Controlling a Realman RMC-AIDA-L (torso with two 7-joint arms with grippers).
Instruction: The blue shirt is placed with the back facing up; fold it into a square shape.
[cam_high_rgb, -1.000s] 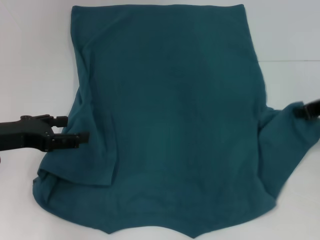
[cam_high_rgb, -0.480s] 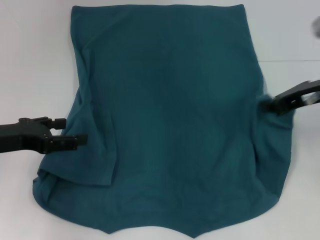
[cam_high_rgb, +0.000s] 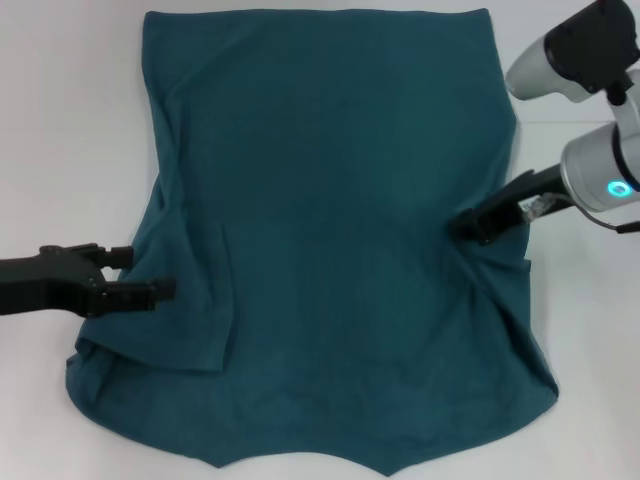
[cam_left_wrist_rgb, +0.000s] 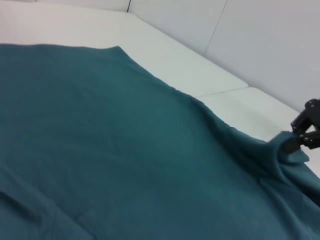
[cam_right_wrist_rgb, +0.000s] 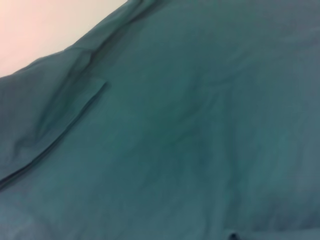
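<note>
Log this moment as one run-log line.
right gripper: folding sleeve inward over blue shirt | left gripper: open at left sleeve edge

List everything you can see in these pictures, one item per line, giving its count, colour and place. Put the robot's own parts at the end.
blue shirt: one, dark teal-blue, spread plain side up over most of the table, left sleeve already folded inward.
table: one, white, under the shirt, bare at both sides.
wall panels: pale grey, behind the table, in the left wrist view.
left gripper: one, black, fingers apart at the shirt's left edge.
right gripper: one, black on a silver arm, pinching the right sleeve fabric and carrying it inward over the shirt.
</note>
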